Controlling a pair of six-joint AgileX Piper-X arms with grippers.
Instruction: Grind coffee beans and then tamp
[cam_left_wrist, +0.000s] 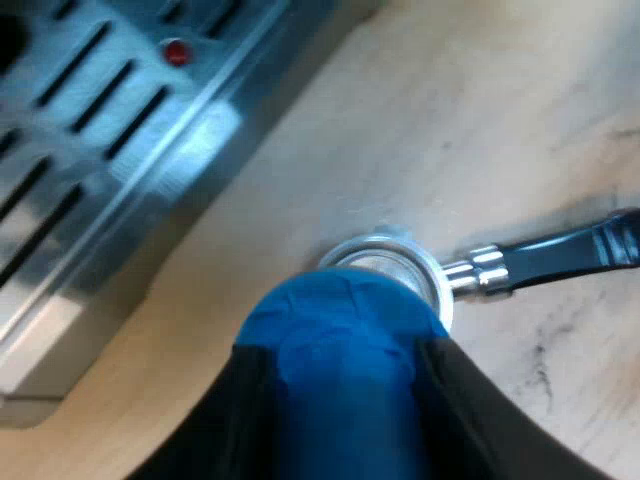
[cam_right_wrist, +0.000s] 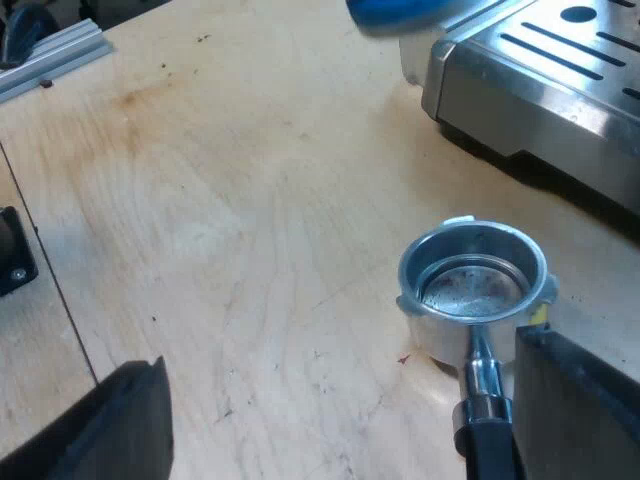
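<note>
Wore matte black across the left gripper (cam_left_wrist: 340, 350), with two broad fingers (cam_left_wrist: 215, 420) widening toward the base, smooth-faced and plain. Showed the same dull black on the right gripper (cam_right_wrist: 340, 350), with fingers (cam_right_wrist: 575, 400) cut as thick flat slabs, straight-edged and square-cornered, a faint pale sheen along the upper faces.

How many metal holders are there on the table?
1. The metal holder lies loose on the wooden table, close to the espresso machine, with the blue tamper held near it. Others may be hidden.
</note>
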